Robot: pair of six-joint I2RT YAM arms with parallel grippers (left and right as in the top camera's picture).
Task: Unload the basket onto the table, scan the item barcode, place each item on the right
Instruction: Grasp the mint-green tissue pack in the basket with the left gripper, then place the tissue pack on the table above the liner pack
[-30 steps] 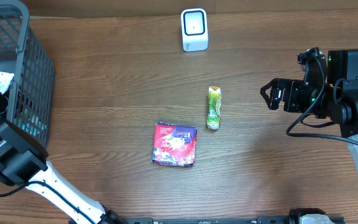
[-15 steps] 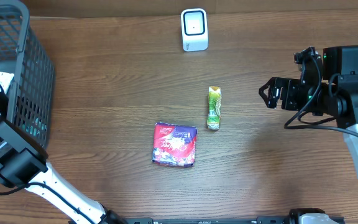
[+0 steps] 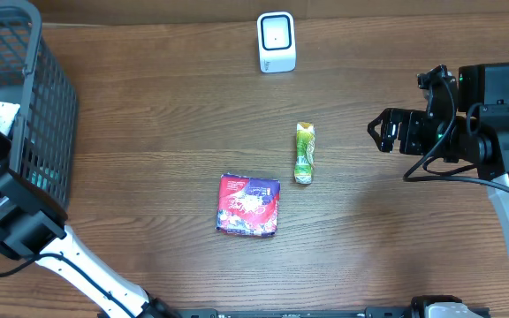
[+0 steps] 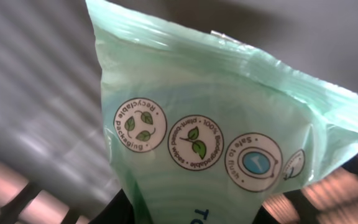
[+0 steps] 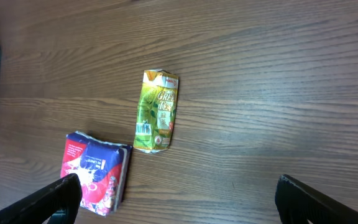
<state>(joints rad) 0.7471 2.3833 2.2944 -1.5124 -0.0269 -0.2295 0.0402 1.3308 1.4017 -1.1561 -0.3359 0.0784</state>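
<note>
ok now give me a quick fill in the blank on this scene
The scanner at the table's far edge is coloured ___. The right hand is ___. The pale green pouch filling the left wrist view carries a round badge reading recyclable ___.
Missing words: white; open; packaging.

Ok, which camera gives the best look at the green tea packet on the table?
The right wrist view: the green tea packet lies large and unblocked, with its label readable. The overhead view shows the same packet whole but small, its print unreadable. The left wrist view misses it entirely; a pale green pouch fills that frame.
</note>
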